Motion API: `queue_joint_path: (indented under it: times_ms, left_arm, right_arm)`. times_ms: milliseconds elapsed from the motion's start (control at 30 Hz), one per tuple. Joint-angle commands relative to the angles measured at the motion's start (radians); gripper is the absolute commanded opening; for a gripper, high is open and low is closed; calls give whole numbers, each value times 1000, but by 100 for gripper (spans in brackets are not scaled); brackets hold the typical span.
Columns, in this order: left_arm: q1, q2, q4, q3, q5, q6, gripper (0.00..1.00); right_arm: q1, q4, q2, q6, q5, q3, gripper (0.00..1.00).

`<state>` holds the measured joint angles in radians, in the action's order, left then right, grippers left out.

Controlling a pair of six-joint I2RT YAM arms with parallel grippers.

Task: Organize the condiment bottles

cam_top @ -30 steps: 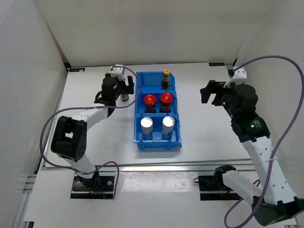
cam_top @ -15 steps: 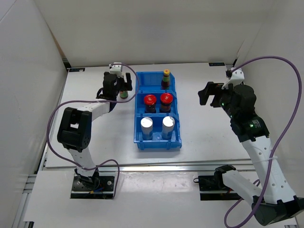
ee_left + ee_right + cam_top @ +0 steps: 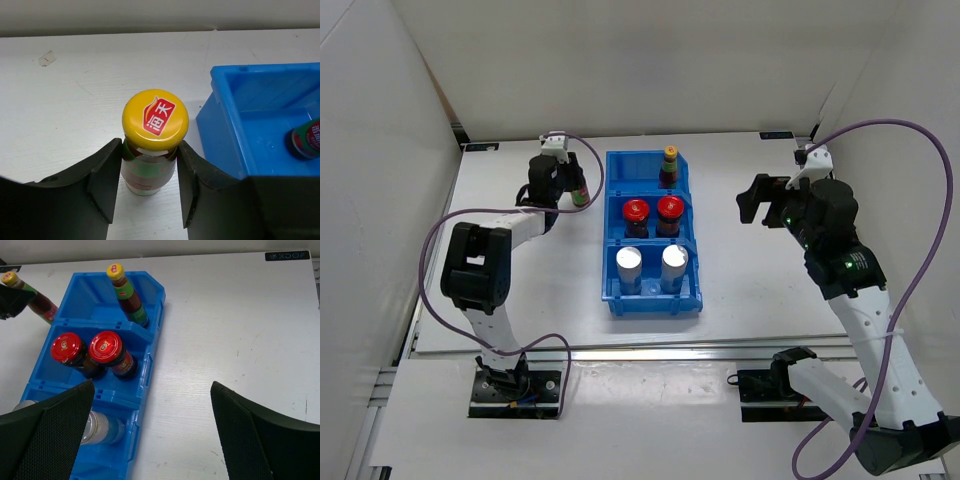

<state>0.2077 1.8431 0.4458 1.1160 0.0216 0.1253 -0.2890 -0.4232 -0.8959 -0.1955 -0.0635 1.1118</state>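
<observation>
White surface, upper left of overhead view: yellow-capped sauce bottle upright just left of blue bin. Left tool, wide a second ago, now clamps it; binning likely next. Right tool open, empty.

One slim yellow-capped bottle is standing alone at upper left of centre. Its twin is standing at upper centre. Two red-lidded jars are sitting side by side just below it, and two white silver-topped cylinders are standing below those.
</observation>
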Motion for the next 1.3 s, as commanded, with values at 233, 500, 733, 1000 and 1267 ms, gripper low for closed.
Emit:
queue_joint_path:
  times_ms: [233,500,733,1000,1267]
  left_arm:
    - [-11,-88,-64,71,-51,-19,21]
    - [-11,-169,-163,198,-69,-30,11]
    - [33,-179,-240,372,14,-44,11]
    - [150,-131,-228,511,23,-32,11]
    - [258,-5,-217,587,46,-59,11]
  right_arm:
    - [2,-57,67,-12,4,-47,100]
    - [2,-66,106,-30,13,-67,100]
    - [2,-85,124,-21,13,-56,100]
    - [2,-94,158,-21,22,-84,100]
    - [2,-103,192,8,13,-102,100]
